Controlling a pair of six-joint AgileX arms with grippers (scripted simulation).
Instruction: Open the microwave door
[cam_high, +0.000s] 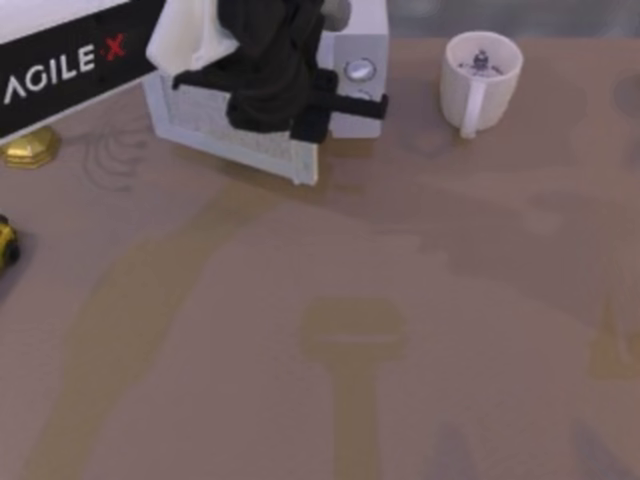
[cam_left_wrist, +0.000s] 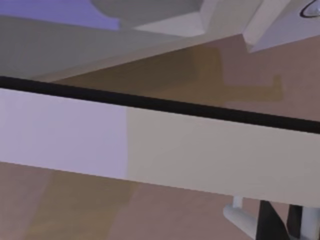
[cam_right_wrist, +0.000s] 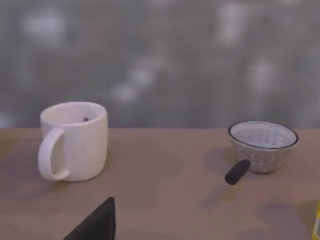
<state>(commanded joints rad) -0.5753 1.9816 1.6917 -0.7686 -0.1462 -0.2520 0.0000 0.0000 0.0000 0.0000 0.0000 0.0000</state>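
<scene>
The microwave, a small light-grey box with round silver knobs on its right panel, was seen at the far left of the table. The microwave door, a flat pale panel with a speckled mesh window, was swung partly open, its free right edge angled toward the near side.

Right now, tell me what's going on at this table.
The left arm is reaching over the microwave at the far left of the table, its left gripper at the free edge of the microwave door. The door stands swung partway out from the front, hinged at its left side. To the right of the microwave a white mug stands untouched. The right arm does not appear in the top view; its wrist camera looks at the mug and a small strainer farther along the table.
</scene>
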